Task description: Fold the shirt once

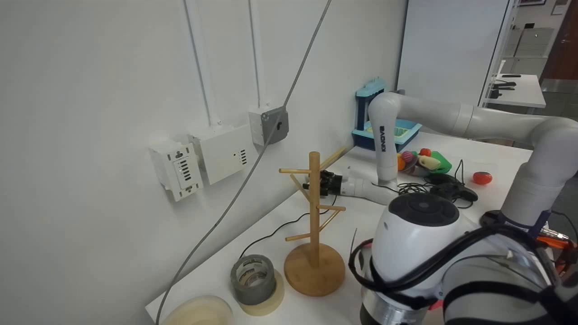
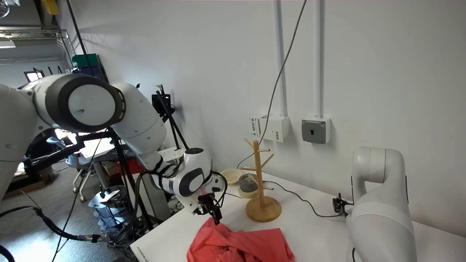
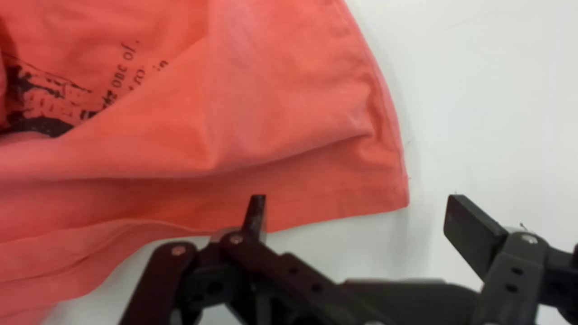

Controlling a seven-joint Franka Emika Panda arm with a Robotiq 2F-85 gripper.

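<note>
Wrist view, shirt [image 3: 289, 108]: coral-red, rumpled, filling the upper left and centre of the frame, with black print and lettering toward the upper left and a hemmed corner right of centre.

White table [image 3: 496, 90]: visible down the right side and below the hem.

Gripper [image 3: 356, 212]: black, entering from the bottom edge, with fingers [image 3: 472, 234] spread well apart; between the tips, the corner of the shirt and white table; at the left finger of the frame, overlapping the hem, cannot tell whether touching.

Shirt [image 2: 240, 245], in an exterior view: bunched in folds at lower centre, cut off by the bottom edge; under the dark gripper tip at upper left of the cloth, cannot tell whether touching.

White robot arm [image 2: 140, 116]: in both exterior views, with black cables looped near the wrist.

Wooden stand [image 2: 259, 178]: in both exterior views, upright on a round base, with slanting pegs; near the shirt.

Tape rolls [image 1: 256, 295]: in an exterior view, gray stacked on beige, left of the stand's base.

Pale bowl [image 1: 198, 311]: lower left, cut off by the bottom edge.

Second arm [image 1: 490, 119]: gray-white, lettered KINOVA, upper right.

Colourful pieces [image 1: 429, 162]: clustered right of centre, just below a blue plastic unit [image 1: 365, 140].
</note>
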